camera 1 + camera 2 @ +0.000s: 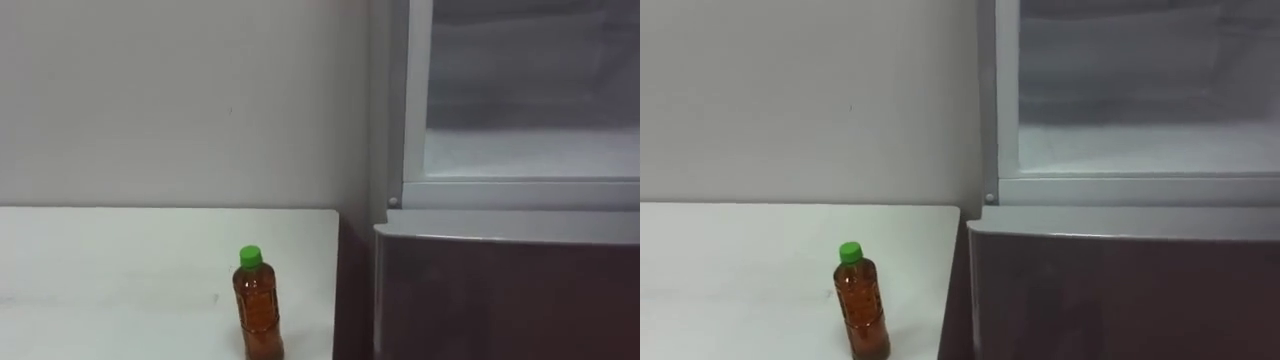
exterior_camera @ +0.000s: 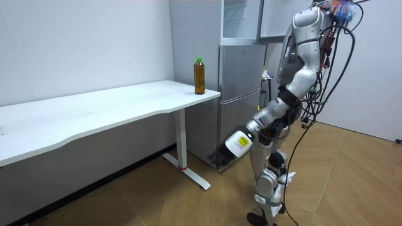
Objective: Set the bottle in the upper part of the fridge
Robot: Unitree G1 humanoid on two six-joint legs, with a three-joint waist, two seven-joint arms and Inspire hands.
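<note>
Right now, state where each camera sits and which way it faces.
Left eye view: on the robot's head, facing the bottle on the white table and the upper fridge compartment.
Right eye view: just beside it, facing the same way.
Room view: off in the room, seeing the robot, all but its head, standing before the fridge.
Shared: all three show the bottle upright near the table's end.

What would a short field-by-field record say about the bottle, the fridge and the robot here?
bottle: amber bottle, green cap, upright, untouched
support: white table, bottle near the end beside the fridge
upper fridge compartment: open
lower fridge door: shut
robot: stands before the fridge, left hand reaching out low
</note>
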